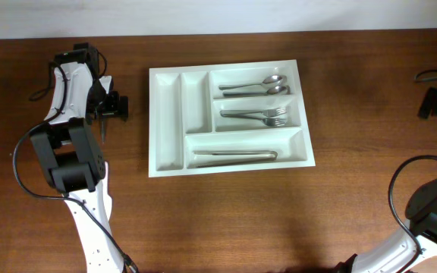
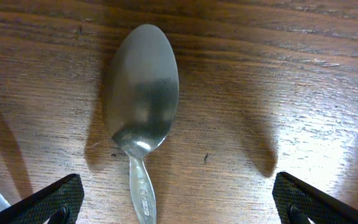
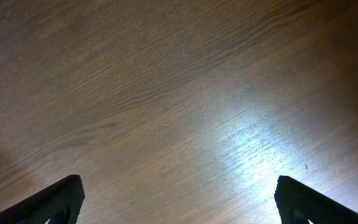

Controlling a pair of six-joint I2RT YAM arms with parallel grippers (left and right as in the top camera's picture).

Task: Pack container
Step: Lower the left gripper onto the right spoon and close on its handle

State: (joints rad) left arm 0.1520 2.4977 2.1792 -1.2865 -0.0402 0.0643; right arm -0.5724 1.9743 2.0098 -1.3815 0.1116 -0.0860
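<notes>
The left gripper [image 2: 176, 186] stands wide open and holds nothing; its two black fingers [image 2: 53, 200] show only as tips at the bottom corners of the wrist view. A spoon [image 2: 142, 102] lies flat on the table [image 2: 291, 74] just ahead of them. Its bowl points away from the fingertips and its handle runs back into the gap between them, nearer the finger at the picture's left edge and touching neither. From overhead, the tray [image 1: 166, 121] sits on the table off to the side of the left gripper [image 1: 116, 106], near it but clear of the fingers. Its three long compartments, on the side away from that gripper, hold two spoons [image 1: 256, 84], two forks [image 1: 258, 115] and a long steel piece [image 1: 234, 155]. The right gripper [image 3: 179, 190] is also fully spread and empty, with its fingers [image 3: 50, 202] at the lower corners of its wrist view and only bare wood between and beyond them. That gripper can be seen from overhead at the far right edge, well clear of the tray.
</notes>
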